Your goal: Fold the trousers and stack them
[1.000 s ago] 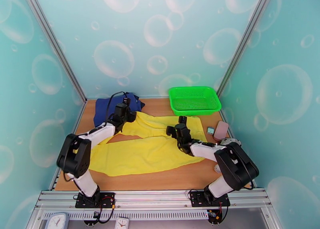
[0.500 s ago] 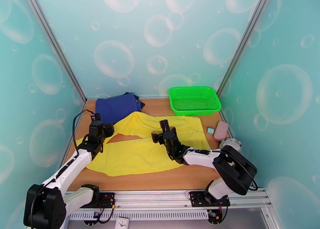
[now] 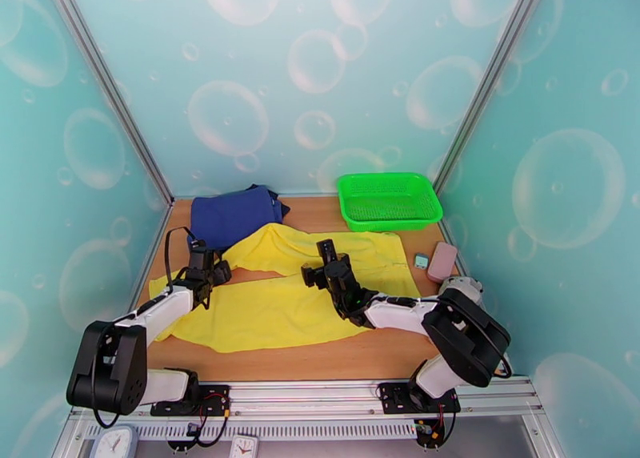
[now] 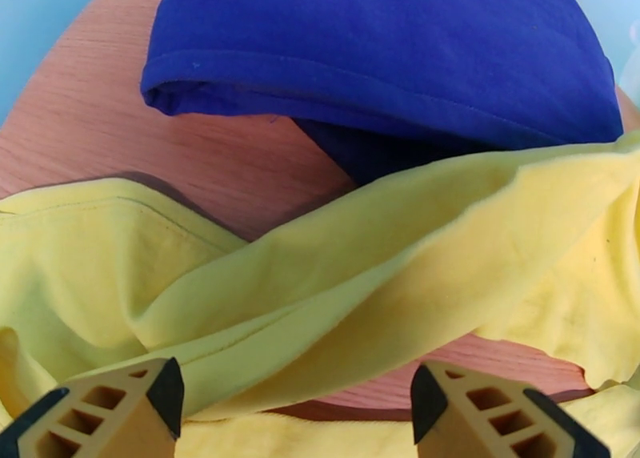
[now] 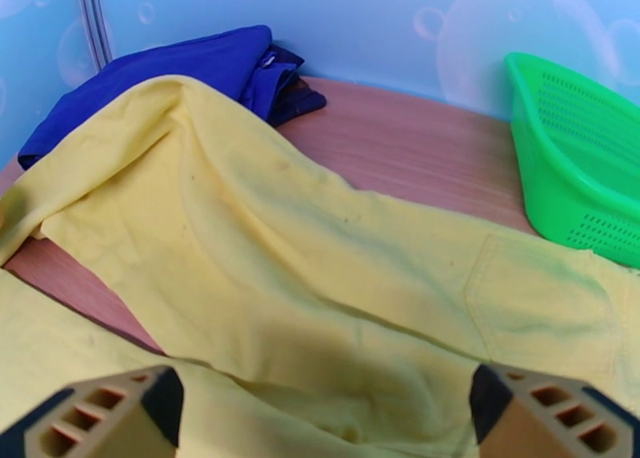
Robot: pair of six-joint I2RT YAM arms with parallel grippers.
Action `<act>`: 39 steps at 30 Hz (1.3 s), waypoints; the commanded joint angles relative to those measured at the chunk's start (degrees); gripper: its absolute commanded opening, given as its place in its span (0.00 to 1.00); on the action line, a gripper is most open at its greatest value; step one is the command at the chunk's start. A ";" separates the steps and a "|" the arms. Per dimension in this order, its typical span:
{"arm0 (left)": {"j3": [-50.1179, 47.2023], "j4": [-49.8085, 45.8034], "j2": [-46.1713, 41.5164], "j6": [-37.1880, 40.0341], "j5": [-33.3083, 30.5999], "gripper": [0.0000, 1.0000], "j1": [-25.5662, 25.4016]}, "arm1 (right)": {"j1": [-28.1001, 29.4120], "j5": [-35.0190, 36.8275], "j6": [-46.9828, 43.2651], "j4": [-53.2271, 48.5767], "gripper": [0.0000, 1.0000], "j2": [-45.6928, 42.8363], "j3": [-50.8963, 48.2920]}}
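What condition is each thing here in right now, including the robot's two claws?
trousers: unfolded, spread on the table, legs splayed apart.
blue clothes: folded, piled at the far left corner.
green basket: upright, empty.
left gripper: open, low over the trouser legs.
right gripper: open, low over the trousers' middle.

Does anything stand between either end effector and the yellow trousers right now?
Nothing visible does. The left end effector and right end effector both hang open over the trousers, with only yellow cloth ahead of them. The navy garments lie beyond the far leg, clear of both.
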 commanded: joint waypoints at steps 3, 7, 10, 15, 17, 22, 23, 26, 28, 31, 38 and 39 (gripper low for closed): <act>3.11 4.02 2.95 2.81 2.34 0.78 1.40 | -0.74 -0.46 -0.08 -1.03 0.99 0.61 1.16; 4.01 4.27 5.32 3.55 3.59 0.71 2.17 | -1.09 -0.41 0.08 -1.38 0.99 0.32 1.16; 4.27 4.39 6.10 3.77 3.78 0.65 2.51 | -1.26 -0.59 0.27 -1.29 0.99 0.26 1.20; 4.21 4.11 6.20 2.79 4.18 0.61 3.12 | -1.27 -0.63 0.34 -1.47 0.99 0.51 1.24; 4.26 4.08 6.30 2.82 4.55 0.59 3.60 | -1.27 -0.64 0.34 -1.47 0.99 0.46 1.24; 3.79 3.74 5.64 2.44 6.20 0.24 4.79 | -1.59 -0.66 0.35 -1.38 0.99 0.42 1.16; 3.67 3.69 5.18 2.44 6.21 0.17 4.97 | -1.68 -0.63 0.37 -1.37 0.99 0.61 1.16; 3.08 3.60 3.36 2.23 5.70 0.01 5.33 | -1.83 -0.67 0.43 -1.45 0.99 0.75 1.18; 2.66 3.51 1.44 1.99 4.85 0.00 5.46 | -1.86 -0.57 0.40 -1.38 0.99 0.84 1.19; 2.51 2.45 -3.44 1.93 3.35 0.00 5.51 | -2.06 -0.51 0.50 -1.05 0.99 0.93 0.99; 11.15 -9.94 -9.00 -0.99 -3.30 0.00 5.55 | -5.58 -2.00 5.44 -2.64 0.99 3.11 1.87; 13.33 -11.52 -7.85 -0.78 -4.56 0.00 5.64 | -6.83 -2.84 7.10 -3.64 0.99 3.94 2.42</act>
